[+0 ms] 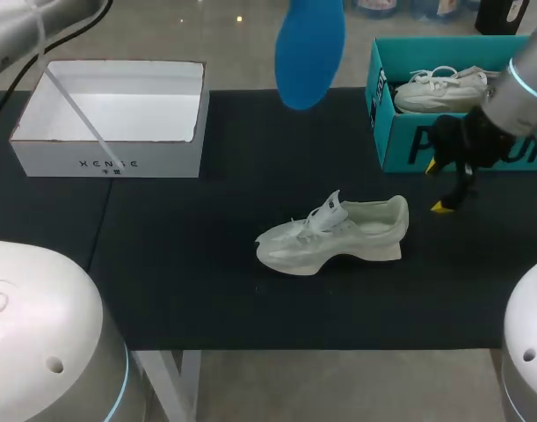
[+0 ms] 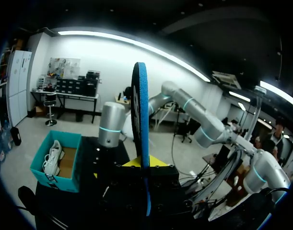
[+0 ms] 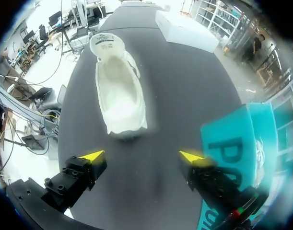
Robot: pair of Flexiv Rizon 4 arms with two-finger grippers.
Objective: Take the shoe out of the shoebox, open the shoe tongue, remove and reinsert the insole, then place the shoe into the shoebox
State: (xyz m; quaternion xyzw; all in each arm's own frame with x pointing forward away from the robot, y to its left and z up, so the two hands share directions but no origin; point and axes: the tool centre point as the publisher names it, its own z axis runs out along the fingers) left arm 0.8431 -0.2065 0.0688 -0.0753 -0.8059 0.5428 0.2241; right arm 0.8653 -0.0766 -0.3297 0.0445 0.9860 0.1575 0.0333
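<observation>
A white shoe (image 1: 334,236) lies on its sole in the middle of the black mat, tongue lifted. In the right wrist view the same shoe (image 3: 118,93) is ahead of my right gripper (image 3: 142,155), showing its hollow inside. My right gripper (image 1: 438,186) stands open and empty just in front of the teal shoebox (image 1: 400,141), to the right of the shoe. A blue insole (image 1: 309,48) hangs high over the back of the table. My left gripper (image 2: 145,165) is shut on the insole (image 2: 140,120), which stands edge-on between its fingers.
The teal shoebox at the back right holds a second white shoe (image 1: 444,88). An open, empty white box (image 1: 110,114) stands at the back left. The teal box (image 3: 237,143) is close beside one finger of my right gripper.
</observation>
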